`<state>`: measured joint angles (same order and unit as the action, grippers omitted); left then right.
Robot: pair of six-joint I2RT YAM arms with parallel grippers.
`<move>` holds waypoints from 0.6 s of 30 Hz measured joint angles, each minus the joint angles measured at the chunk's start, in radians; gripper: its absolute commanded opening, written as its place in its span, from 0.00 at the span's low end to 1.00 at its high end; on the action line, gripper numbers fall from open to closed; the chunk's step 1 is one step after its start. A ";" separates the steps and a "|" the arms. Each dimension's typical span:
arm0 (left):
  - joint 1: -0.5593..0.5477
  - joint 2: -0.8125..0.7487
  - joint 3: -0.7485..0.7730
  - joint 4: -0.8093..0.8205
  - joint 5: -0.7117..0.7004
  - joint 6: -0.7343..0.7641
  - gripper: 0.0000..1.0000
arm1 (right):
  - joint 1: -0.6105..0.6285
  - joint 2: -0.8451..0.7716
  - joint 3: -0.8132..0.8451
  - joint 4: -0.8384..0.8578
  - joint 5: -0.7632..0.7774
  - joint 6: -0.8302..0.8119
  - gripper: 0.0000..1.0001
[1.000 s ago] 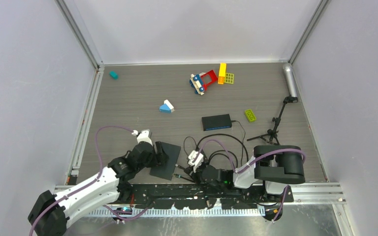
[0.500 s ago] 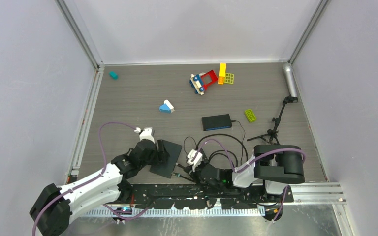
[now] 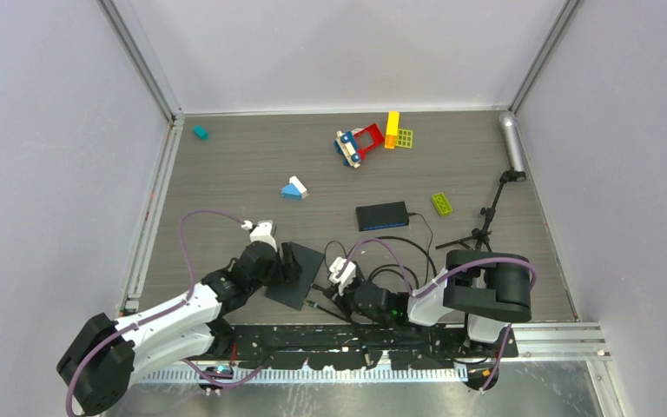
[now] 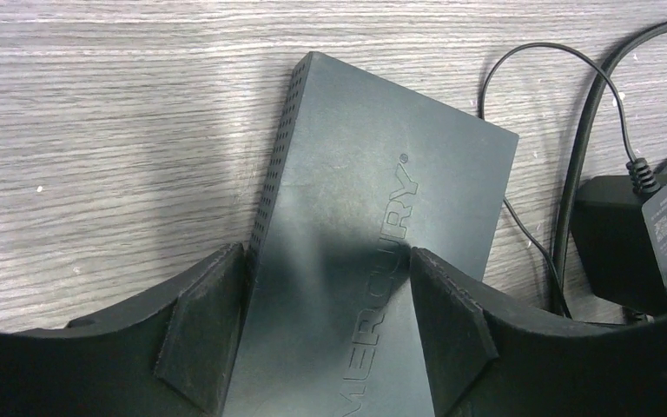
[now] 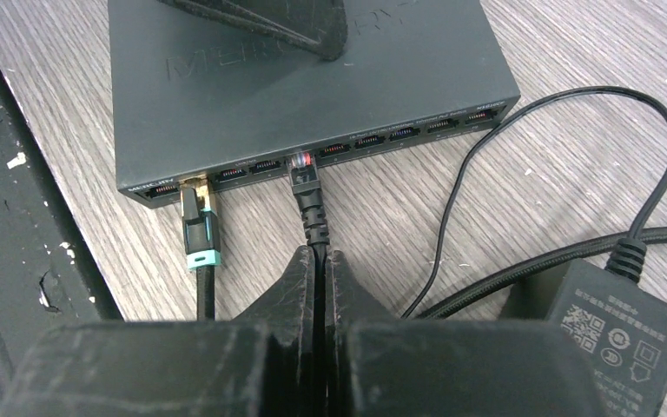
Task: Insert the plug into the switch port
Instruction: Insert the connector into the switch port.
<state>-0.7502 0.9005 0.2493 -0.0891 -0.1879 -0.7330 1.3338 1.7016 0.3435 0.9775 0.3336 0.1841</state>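
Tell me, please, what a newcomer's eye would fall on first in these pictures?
The black switch lies near the front edge of the table, with the left pincer open over it. Just before its port row, the right pincer is shut on a black cable whose plug meets a middle port, beside a teal-booted plug near the row's end. Bright toy bricks dot the far side.

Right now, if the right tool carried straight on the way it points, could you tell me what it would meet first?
The right tool, shut on the black cable, would probably meet that cable's plug first, then the switch right behind it; depth is uncertain.
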 measured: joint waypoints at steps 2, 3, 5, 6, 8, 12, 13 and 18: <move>0.000 0.004 0.003 0.002 -0.003 0.008 0.75 | -0.001 0.000 0.008 -0.012 -0.001 -0.006 0.01; 0.000 0.002 0.006 -0.001 -0.006 0.011 0.78 | -0.002 0.000 0.012 -0.018 -0.002 -0.007 0.00; -0.001 -0.009 0.020 -0.026 -0.012 0.013 0.83 | -0.005 0.000 0.019 -0.029 -0.006 -0.009 0.00; -0.003 -0.018 0.029 -0.056 -0.015 0.014 0.85 | -0.008 0.001 0.024 -0.034 -0.012 -0.010 0.01; -0.014 -0.053 0.048 -0.140 -0.026 0.018 0.89 | -0.011 0.001 0.039 -0.055 -0.031 -0.010 0.01; -0.020 -0.149 0.131 -0.274 -0.098 0.043 0.93 | -0.014 0.010 0.096 -0.126 -0.066 -0.009 0.11; -0.016 -0.166 0.155 -0.287 -0.118 0.050 0.93 | -0.014 0.015 0.114 -0.145 -0.074 -0.004 0.17; 0.045 -0.187 0.273 -0.317 -0.207 0.109 0.94 | -0.016 0.024 0.185 -0.209 -0.097 0.036 0.48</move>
<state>-0.7048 0.7132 0.5220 -0.4065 -0.3946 -0.6243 1.3178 1.7252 0.5289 0.7689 0.2371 0.2203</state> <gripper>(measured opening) 0.934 0.378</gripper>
